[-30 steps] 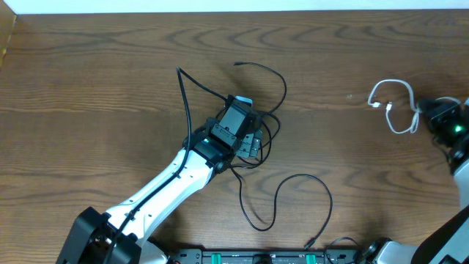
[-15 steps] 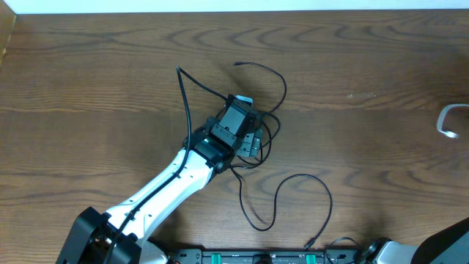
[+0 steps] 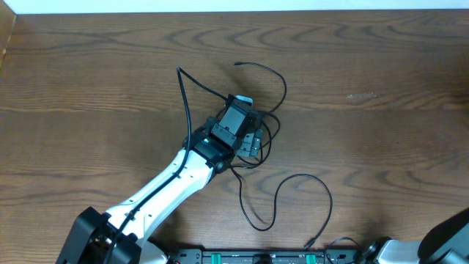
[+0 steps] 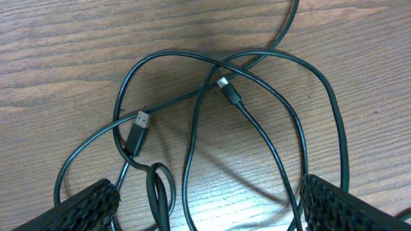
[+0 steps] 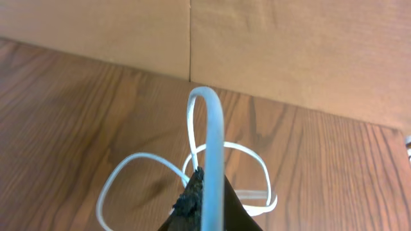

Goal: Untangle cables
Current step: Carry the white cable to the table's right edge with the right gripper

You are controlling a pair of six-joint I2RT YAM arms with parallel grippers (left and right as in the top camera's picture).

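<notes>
A tangle of thin black cables [image 3: 272,121] lies at mid-table, with one long loop [image 3: 293,192] trailing toward the front edge. My left gripper [image 3: 251,141] hovers over the knot, open, and its pads [image 4: 87,204] straddle several crossing strands. The left wrist view shows a USB plug [image 4: 137,131] and a smaller plug [image 4: 226,86] lying on the wood, and nothing is gripped. My right gripper [image 5: 209,196] is shut on a white cable [image 5: 212,125], which arches up from the jaws while its loops [image 5: 125,174] hang toward the table. Both are outside the overhead view.
A cardboard wall [image 5: 257,45] stands behind the table on the right side. A white strip [image 3: 220,6] marks the far edge. The arm mounts' rail [image 3: 256,258] runs along the front edge, and part of the right arm [image 3: 448,238] shows at the bottom right corner.
The right gripper has carried the white cable to the right and out of the overhead view. The left arm and the black cables have not moved.
</notes>
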